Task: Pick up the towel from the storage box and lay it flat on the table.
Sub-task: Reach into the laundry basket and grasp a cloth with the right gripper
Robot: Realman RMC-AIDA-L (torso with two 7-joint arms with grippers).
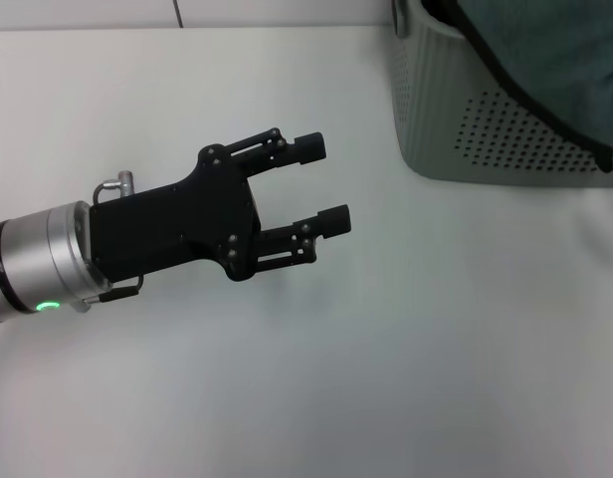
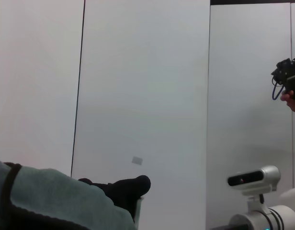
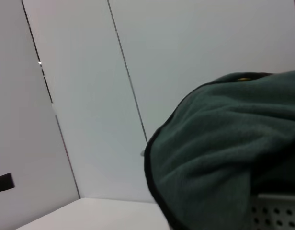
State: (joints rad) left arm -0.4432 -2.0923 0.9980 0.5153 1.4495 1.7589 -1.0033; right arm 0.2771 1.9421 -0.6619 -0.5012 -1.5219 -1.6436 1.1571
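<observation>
The storage box stands at the far right of the white table. The towel lies in it teal-grey side up, and its black border hangs over the dotted front side. My left gripper is open and empty above the table's middle, pointing towards the box and well short of it. The towel also shows in the left wrist view and, close up, in the right wrist view, above the box's dotted side. My right gripper's wrist end shows at the lower right of the left wrist view.
A black lump, perhaps cloth, sits beside the towel in the left wrist view. Pale wall panels stand behind the table. A person's hand with a black device and my right wrist's white camera show farther off.
</observation>
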